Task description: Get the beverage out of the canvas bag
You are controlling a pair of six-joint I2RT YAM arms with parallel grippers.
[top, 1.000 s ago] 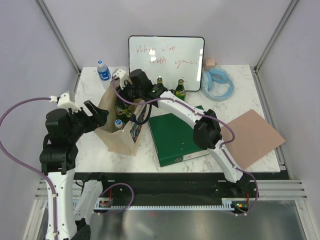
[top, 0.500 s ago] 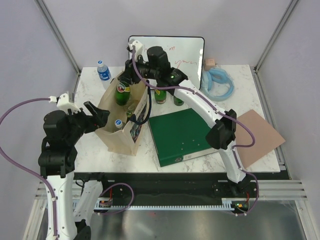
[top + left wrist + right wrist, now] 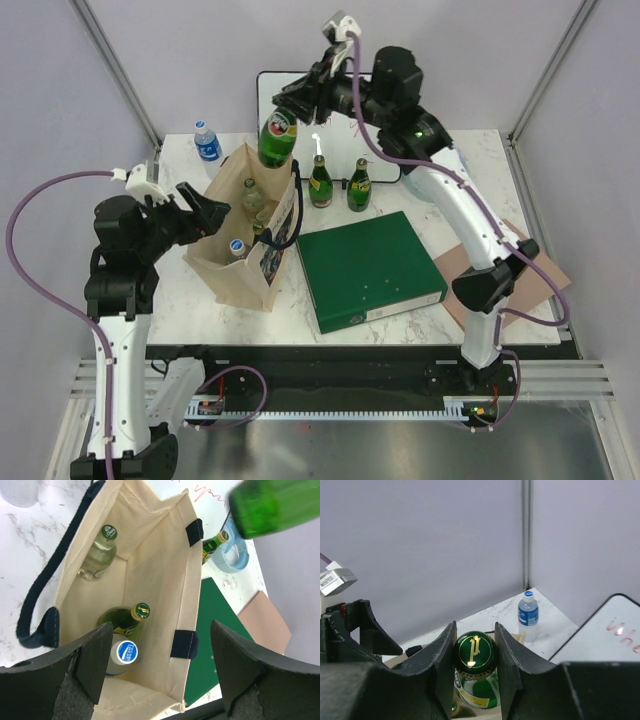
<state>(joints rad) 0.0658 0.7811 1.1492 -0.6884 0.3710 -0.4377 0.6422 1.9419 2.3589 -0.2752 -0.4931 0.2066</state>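
Trouble, if it comes, starts with how things hang. Lowest in the overhead frame, the left tool (image 3: 205,212) stands with its jaws spread wide at the left rim of the canvas bag (image 3: 235,275), gripping nothing; I cannot tell whether it touches the cloth. So the bag stands upright on the surface (image 3: 180,160) on its own weight. A nudge from that arm could tip it and roll out the three bottles inside: a blue-capped bottle (image 3: 125,652), a green one (image 3: 142,611) and a clear bottle (image 3: 102,550).

Above the bag's mouth, toward the upper middle of the frame, the right tool (image 3: 474,630) is clamped on the cap of the green beverage bottle (image 3: 278,140). The bottle hangs free, clear of the bag. That hold looks small to me: only the crown sits between the fingers. A quick swing could let the glass slip and drop onto the bag or the surface.

Farther back, two green bottles (image 3: 319,183) stand close together. Setting this one down beside them could knock them over if the descent drifts.
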